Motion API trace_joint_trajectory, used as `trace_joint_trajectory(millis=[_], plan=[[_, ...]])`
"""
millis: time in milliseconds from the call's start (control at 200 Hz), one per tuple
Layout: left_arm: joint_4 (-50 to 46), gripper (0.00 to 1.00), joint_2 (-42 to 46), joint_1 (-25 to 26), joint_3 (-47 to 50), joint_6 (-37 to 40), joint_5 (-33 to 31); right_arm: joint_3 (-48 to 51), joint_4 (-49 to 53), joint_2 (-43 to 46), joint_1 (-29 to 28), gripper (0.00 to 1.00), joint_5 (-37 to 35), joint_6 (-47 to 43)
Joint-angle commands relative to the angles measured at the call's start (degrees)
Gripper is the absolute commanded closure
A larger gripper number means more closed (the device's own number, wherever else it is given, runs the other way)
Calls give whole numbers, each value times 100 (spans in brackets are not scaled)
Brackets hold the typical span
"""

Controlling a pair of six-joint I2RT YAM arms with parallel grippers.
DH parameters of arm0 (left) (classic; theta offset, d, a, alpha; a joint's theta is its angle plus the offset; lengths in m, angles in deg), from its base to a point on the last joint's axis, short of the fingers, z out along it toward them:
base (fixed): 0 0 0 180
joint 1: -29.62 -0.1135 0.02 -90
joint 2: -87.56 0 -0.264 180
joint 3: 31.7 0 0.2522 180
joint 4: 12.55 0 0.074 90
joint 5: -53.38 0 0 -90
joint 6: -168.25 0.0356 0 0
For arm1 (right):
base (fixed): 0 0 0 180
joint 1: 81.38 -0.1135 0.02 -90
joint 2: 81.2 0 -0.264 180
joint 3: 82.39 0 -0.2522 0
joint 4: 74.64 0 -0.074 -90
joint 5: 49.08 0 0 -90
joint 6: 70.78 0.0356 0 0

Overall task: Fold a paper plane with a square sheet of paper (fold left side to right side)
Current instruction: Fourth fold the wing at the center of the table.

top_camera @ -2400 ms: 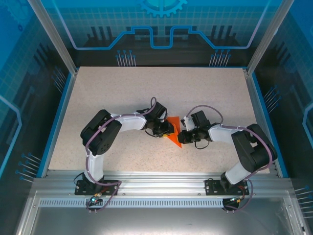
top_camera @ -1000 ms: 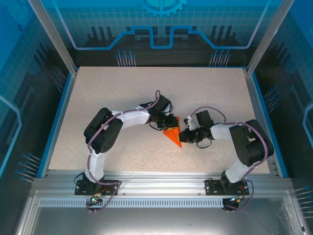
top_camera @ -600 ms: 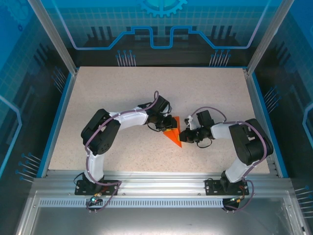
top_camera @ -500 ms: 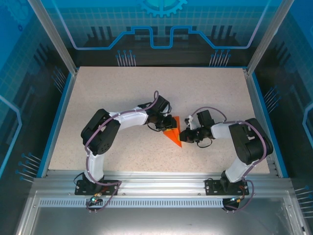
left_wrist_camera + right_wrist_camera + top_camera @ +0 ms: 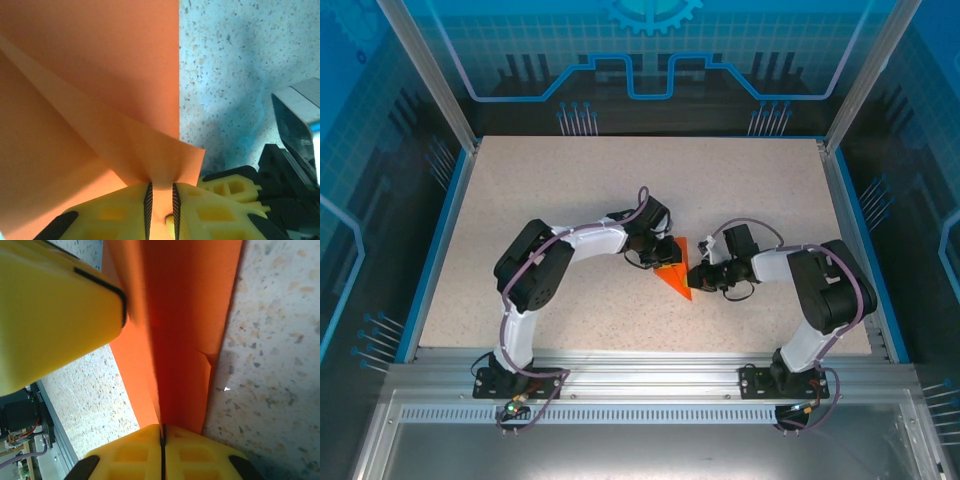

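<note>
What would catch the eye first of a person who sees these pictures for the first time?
The bright orange paper, folded to a pointed shape, stands out against the pale speckled table near its middle. The left claw and the right claw meet at it from either side. In the wrist views, yellow fingers on the right claw pinch a fold of the paper, while those on the left claw stand apart.

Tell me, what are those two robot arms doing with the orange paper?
They are folding it into a paper plane. The orange paper lies on the speckled table, already creased into a pointed shape. The left gripper is part open at a lifted flap of it, and the right gripper is clamped on the paper's other side. The two grippers sit close together over the paper, mid-fold.
</note>
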Motion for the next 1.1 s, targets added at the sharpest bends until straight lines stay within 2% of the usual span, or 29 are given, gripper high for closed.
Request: trace_joint_trajectory(millis=[0,200,420,745,1095], plan=[[-178,77,-158,-26,-196,122,2,110,295,-274,124,92,-622,-46],[-204,77,-237,-33,-204,125,3,153,236,-185,123,89,-613,-48],[-195,77,-252,-39,-143,122,-39,167,218,-5,125,81,-592,-50],[-183,77,-301,-33,-131,111,-32,136,210,119,129,78,-428,-49],[-178,77,-294,-39,-132,91,-32,257,349,654,298,68,-600,40]])
